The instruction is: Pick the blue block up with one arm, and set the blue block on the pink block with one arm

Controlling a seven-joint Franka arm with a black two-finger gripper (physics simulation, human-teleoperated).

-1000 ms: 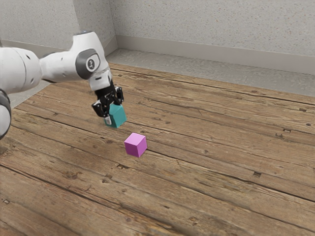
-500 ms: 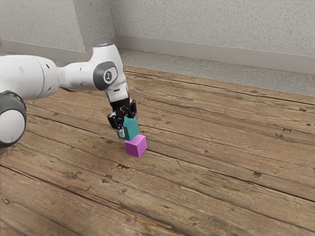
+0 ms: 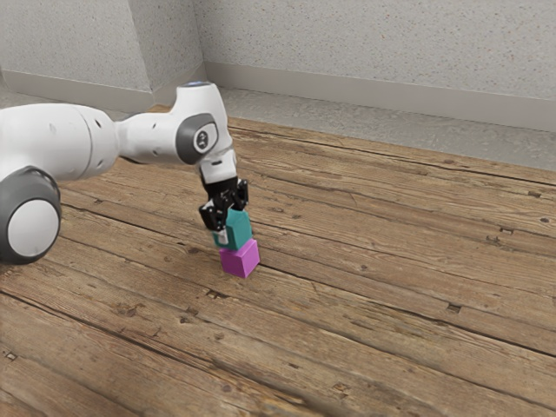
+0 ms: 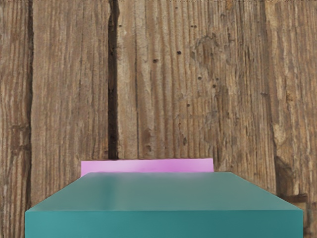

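Plank tabletop (image 3: 391, 287), grey speckled walls (image 3: 365, 39): fingers (image 3: 213, 222) clamp the blue block (image 3: 237, 228), seemingly resting on the pink block (image 3: 241, 259); the wrist view shows a pink sliver beyond it.

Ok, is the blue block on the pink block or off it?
On it: the blue block rests on top of the pink block with no gap showing, the hand shut on it.

The blue block (image 3: 236, 229), a teal-tinted cube, stands upright on top of the pink block (image 3: 241, 259), at its 12 o'clock and nudged slightly toward 11, clasped by the pincer (image 3: 227, 218). The pink block, a magenta cube, rests flat on the wooden surface (image 3: 391, 261).
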